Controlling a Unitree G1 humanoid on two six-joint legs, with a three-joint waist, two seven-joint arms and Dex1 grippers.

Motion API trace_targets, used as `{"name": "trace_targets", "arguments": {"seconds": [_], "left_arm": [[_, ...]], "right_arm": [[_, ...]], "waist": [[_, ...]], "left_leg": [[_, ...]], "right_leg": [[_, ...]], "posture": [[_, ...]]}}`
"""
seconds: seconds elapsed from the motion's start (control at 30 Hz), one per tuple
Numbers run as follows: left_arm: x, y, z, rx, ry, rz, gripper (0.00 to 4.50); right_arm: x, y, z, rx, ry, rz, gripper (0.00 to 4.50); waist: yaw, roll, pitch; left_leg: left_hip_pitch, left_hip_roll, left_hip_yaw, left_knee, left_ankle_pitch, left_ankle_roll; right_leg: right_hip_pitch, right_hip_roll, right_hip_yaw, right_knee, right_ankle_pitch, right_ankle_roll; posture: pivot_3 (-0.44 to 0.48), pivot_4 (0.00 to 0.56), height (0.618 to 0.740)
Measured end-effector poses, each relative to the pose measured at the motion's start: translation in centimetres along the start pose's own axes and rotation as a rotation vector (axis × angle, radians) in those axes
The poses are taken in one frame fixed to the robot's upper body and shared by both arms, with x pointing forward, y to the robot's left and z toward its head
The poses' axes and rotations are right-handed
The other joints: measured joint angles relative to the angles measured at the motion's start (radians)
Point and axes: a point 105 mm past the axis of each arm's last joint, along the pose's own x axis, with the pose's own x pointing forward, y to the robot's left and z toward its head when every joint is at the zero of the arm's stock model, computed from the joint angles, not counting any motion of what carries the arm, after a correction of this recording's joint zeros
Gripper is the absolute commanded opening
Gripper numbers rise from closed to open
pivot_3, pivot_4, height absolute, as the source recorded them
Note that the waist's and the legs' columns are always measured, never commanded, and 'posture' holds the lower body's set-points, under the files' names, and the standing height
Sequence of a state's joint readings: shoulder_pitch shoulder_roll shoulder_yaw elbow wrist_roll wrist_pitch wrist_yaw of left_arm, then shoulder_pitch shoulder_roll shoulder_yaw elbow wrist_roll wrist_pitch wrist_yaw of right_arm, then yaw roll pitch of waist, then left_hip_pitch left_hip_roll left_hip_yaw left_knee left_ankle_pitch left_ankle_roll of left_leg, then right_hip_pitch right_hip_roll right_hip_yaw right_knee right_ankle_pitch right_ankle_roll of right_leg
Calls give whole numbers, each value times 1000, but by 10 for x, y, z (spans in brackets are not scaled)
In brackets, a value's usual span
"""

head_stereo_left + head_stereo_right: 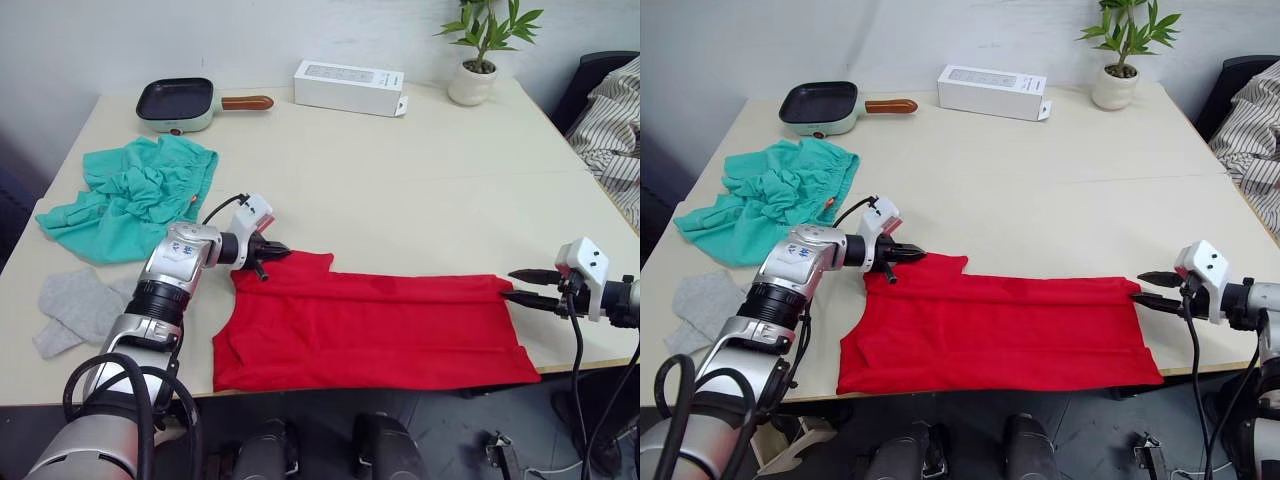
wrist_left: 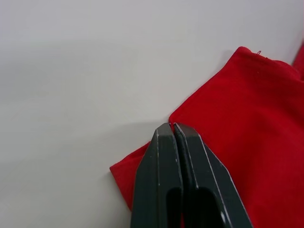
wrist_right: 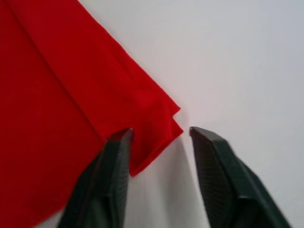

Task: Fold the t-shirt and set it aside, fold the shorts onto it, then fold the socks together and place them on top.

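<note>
Matt red cloth t-shirt (image 1: 380, 330) on a smooth matt table (image 1: 400, 190); teal shorts (image 1: 130, 195) crumpled, soft cloth

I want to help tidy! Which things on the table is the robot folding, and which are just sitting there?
For folding: tee, shorts, socks.
Just sitting there: pan, white box, plant, striped cloth off the table's right side.

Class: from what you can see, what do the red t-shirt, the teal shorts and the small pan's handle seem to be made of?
T-shirt: soft matte knit, probably cotton; lies limp and creased.
Shorts: thin matte fabric, heavily crumpled.
Pan handle: brown with a slight sheen, likely wood or a wood-look finish.
</note>
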State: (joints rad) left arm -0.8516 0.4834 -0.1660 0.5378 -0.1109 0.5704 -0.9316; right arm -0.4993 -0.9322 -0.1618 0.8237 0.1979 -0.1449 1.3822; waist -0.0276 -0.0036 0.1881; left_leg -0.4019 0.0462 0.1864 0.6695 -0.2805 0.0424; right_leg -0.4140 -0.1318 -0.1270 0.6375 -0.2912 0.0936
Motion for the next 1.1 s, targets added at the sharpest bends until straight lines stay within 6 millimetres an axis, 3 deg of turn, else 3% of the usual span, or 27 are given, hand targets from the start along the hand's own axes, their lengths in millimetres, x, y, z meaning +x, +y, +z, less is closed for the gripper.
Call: {"name": "trace_targets", "arguments": {"seconds": [0.1,0.5,0.73,0.93,1.1], "left_arm": [[0,-1,0,2,0,-2,0],[-3,-3,1,72,-81,-9,0],[-28,-5,16,189,-200,-23,0],[-39,-24,4,304,-221,-80,0],[-63,-43,-4,459,-269,-90,0]], "right_arm": [[0,0,0,9,0,4,37],[0,5,5,-11,-22,28,37],[-10,16,1,-9,-40,29,37],[-16,28,-1,-13,-29,48,37],[-23,42,-7,-87,-24,44,37]], "waist": [[0,0,0],[0,0,0],[1,0,0],[0,0,0],[1,0,0]], "left_leg": [[0,0,0,0,0,0],[0,0,0,0,0,0],[0,0,-1,0,0,0],[0,1,-2,-1,0,0],[0,1,-3,-1,-1,-1]], "right_leg": [[0,0,0,0,0,0],[0,0,0,0,0,0],[0,-1,-1,0,0,0],[0,-2,0,-1,0,0],[1,-2,3,-2,0,0]], "posture": [[0,150,740],[0,150,740],[0,150,740],[0,150,740],[0,150,740]]}}
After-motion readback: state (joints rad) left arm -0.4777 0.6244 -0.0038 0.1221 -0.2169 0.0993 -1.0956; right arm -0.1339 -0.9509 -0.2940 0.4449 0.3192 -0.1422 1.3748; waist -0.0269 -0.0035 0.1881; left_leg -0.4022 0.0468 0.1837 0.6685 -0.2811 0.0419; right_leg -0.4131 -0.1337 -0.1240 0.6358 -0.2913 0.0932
